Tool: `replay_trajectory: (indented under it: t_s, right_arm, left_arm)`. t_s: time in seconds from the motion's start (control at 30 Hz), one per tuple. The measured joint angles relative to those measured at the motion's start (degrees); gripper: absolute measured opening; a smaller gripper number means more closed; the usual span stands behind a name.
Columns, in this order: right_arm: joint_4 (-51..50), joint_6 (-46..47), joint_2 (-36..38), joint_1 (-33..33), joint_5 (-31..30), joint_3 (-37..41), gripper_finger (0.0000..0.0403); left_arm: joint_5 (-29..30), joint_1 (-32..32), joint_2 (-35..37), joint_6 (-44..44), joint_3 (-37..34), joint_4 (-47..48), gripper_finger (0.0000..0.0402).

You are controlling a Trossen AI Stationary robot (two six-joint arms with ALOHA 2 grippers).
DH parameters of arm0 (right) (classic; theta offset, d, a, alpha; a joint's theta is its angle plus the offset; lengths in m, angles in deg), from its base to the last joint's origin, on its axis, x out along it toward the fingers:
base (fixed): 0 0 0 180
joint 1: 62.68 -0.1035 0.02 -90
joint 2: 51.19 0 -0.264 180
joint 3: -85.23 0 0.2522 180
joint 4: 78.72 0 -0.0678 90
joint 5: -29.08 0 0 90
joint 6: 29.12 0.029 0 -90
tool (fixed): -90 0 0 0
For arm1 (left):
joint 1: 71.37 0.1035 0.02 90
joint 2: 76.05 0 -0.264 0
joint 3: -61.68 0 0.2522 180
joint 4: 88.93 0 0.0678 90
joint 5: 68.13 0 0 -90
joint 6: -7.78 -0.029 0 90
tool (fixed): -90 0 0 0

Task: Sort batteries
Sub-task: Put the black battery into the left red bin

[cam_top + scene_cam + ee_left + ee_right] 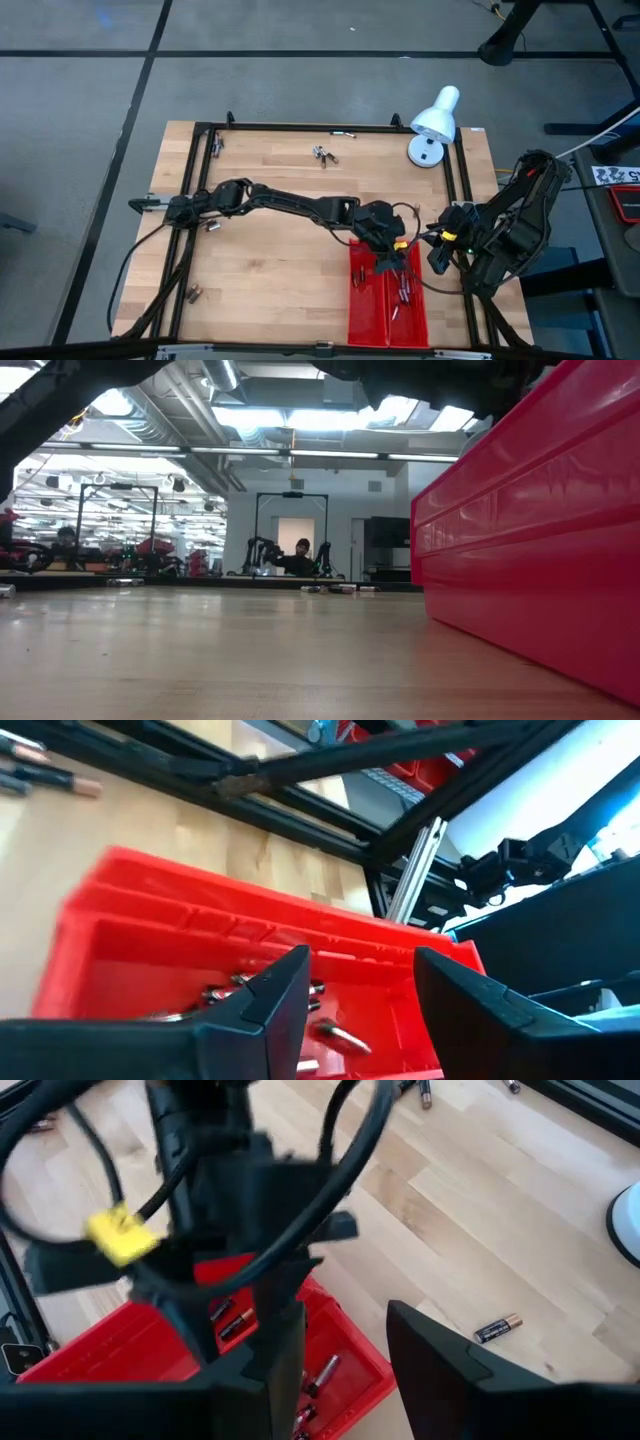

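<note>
A wooden counter (270,250) holds one red tray (362,318) with two compartments at its near right edge. About four batteries (404,287) lie in the right compartment; a few more lie scattered on the counter's far side and left. The left hand (385,262) hovers over the tray with fingers spread, holding nothing. The right hand (438,258) waits beside the tray, fingers apart, empty. One white lamp (433,127) stands at the far right corner. The middle is open.

Left gripper (360,985) spread over red tray (150,910) — batteries (300,1005) inside.
</note>
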Motion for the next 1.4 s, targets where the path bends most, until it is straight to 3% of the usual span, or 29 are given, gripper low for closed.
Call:
replay_trajectory:
  t_s: [0.27, 0.5, 0.67, 0.93, 1.2, 1.4]
  right_arm:
    - [0.0, -1.1, 0.0, 0.0, -0.1, 0.0, 0.0143]
    - [0.0, -3.4, 0.0, 0.0, -2.2, 0.0, 0.0143]
    - [0.0, -6.0, 0.0, 0.1, -6.6, 0.0, 0.0143]
    - [1.8, -14.5, 0.0, 5.5, -9.2, 0.0, 0.0143]
    - [20.6, -38.7, 0.0, 12.8, -8.0, 0.0, 0.0143]
    - [34.2, -50.8, -0.5, 18.7, -7.3, 0.0, 0.0143]
  left_arm:
    - [1.9, 1.0, 6.4, -8.3, 0.0, 15.6, 0.0159]
    - [13.2, -1.8, 11.9, -19.2, 0.0, 47.7, 0.0145]
    - [18.4, -5.9, 15.4, -18.1, -3.7, 64.0, 0.0147]
    - [24.2, -15.2, 27.6, -4.2, -18.4, 63.8, 0.0148]
    - [26.2, -23.2, 39.1, 14.0, -33.2, 63.5, 0.0148]
    - [26.3, -29.1, 45.9, 23.2, -42.8, 60.8, 0.0148]
